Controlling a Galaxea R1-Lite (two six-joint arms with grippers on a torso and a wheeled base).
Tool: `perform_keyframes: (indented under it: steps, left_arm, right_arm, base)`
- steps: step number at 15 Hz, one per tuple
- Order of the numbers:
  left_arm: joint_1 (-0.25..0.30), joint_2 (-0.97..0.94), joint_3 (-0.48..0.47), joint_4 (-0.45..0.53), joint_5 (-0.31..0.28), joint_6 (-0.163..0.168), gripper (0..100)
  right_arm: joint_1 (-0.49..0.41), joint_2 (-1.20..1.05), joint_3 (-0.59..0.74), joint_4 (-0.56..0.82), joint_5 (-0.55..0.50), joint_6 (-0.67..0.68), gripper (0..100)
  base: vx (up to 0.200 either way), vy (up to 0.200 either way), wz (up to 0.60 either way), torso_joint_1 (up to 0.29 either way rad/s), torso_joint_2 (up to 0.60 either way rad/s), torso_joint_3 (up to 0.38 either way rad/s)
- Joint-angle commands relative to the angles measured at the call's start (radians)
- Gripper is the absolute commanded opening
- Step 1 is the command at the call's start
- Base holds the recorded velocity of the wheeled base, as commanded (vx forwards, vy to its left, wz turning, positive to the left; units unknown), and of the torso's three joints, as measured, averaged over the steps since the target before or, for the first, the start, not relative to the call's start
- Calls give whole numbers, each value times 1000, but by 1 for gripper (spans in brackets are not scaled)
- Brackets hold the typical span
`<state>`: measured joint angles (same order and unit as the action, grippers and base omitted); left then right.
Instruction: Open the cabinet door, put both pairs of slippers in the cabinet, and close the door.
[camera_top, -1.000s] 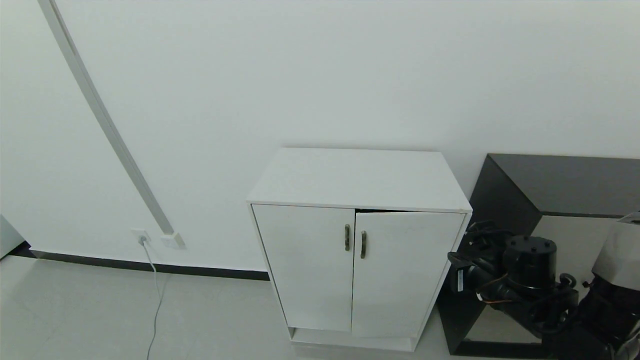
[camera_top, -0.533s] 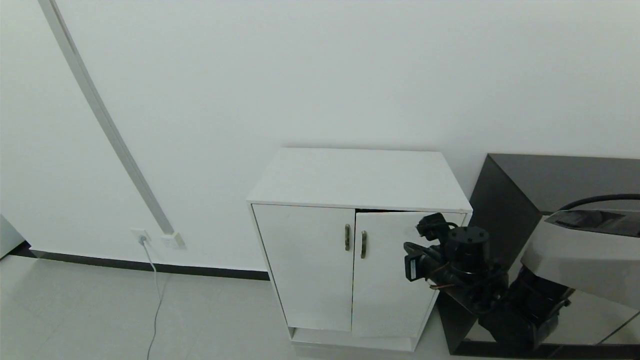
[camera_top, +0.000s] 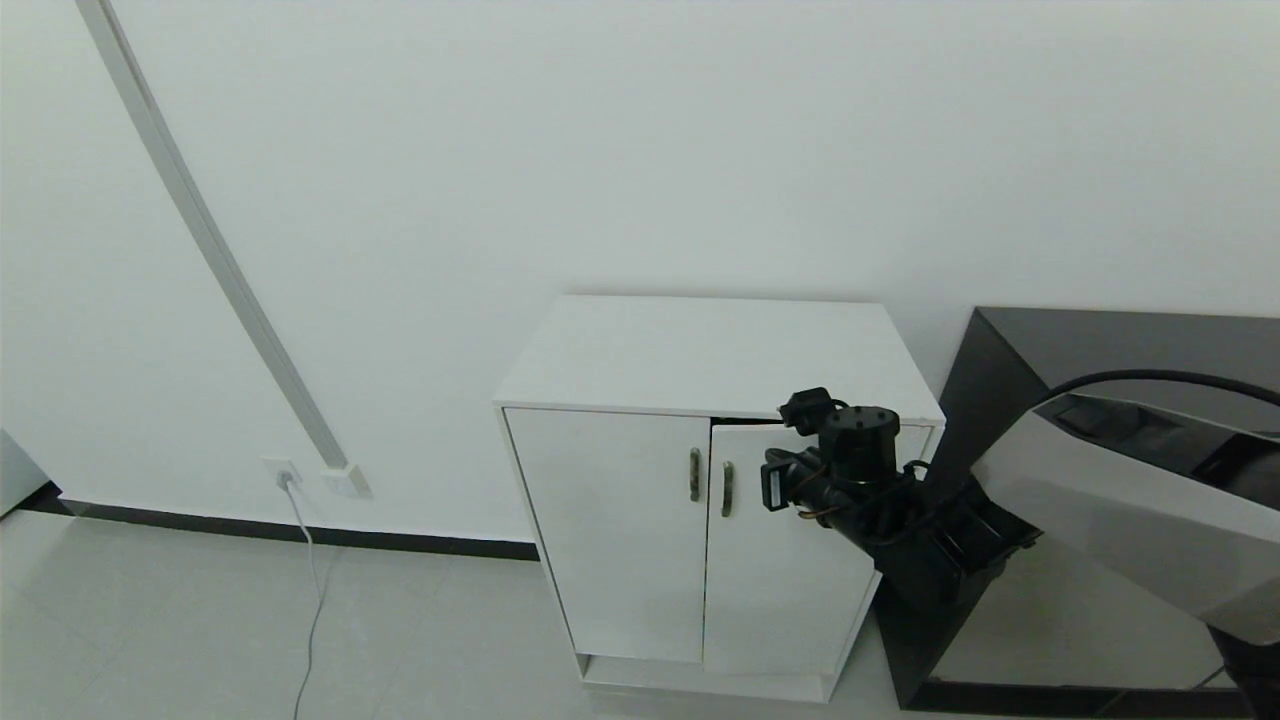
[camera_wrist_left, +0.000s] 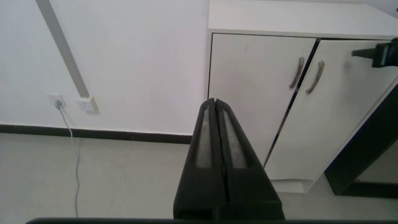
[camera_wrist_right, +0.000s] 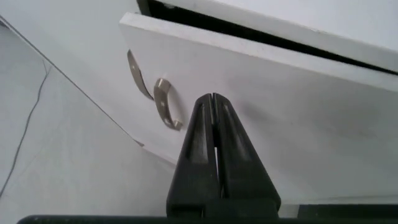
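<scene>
Board of the cabinet (camera_top: 700, 355): smooth, white, laminate-like, matt with a faint sheen on the doors. The door handles (camera_top: 727, 489): dull brushed metal, brownish-grey. Far wall (camera_top: 600, 150): plain matt white paint. Slanting trunking (camera_top: 200, 230) on the left: grey, smooth, plastic-looking. The floor (camera_top: 200, 630): pale tiles, glossy, soft reflections. On the right, dark unit (camera_top: 1120, 365): black, smooth, satin top, front panel mirror-like. The left pincer (camera_wrist_left: 213, 102) and right pincer (camera_wrist_right: 213, 99): black matt plastic-looking shells; left one's pads (camera_wrist_left: 203, 137) grey, matt.
</scene>
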<state>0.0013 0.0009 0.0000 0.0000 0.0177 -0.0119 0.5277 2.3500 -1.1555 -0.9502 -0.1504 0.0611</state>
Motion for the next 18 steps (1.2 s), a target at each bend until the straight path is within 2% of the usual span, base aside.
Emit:
perform_keyframes:
  steps: [1, 9, 18]
  left_arm:
    - [0, 1, 0, 0, -1, 0, 0]
    - [0, 1, 0, 0, 1, 0, 0]
    - [0, 1, 0, 0, 1, 0, 0]
  right_arm:
    - [-2, 40, -69, 22, 0, 0, 0]
    - [-12, 78, -176, 96, -5, -1, 0]
    - [-32, 89, -225, 126, -5, -1, 0]
  base:
    - [0, 0, 0, 0, 0, 0]
    - [0, 0, 0, 0, 0, 0]
    - [0, 0, 0, 0, 0, 0]
